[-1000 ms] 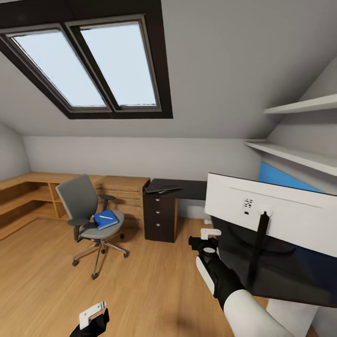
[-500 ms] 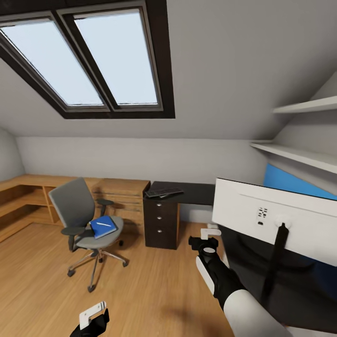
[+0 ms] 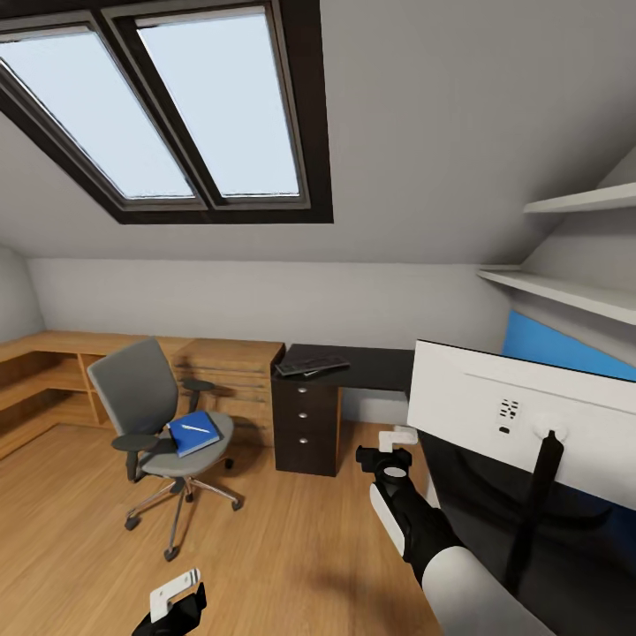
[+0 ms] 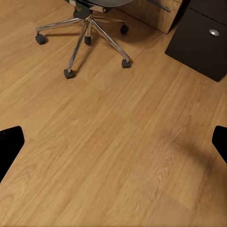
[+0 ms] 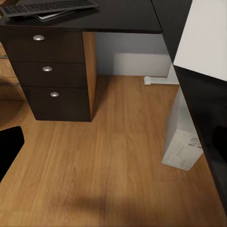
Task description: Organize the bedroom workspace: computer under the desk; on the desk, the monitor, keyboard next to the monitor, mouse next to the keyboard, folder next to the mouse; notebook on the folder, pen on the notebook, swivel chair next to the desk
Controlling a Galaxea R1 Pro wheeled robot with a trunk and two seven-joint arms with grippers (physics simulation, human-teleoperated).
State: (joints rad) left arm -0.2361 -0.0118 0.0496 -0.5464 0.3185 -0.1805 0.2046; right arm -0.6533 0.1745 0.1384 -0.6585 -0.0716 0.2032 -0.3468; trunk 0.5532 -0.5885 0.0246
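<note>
Head view, from left to right: the left gripper hangs low over the wooden floor, and the left wrist view shows its jaws spread wide with nothing between them. Farther off stands the swivel chair, well apart from the bench, with the blue folder on its seat and a slim white pen lying on the folder. The keyboard rests on the bench. The right gripper is also released and empty. The monitor shows its white back close at the right. The computer stands under the bench. I judge the robot should drive toward the chair and keep both arms tucked, clear of the monitor.
</note>
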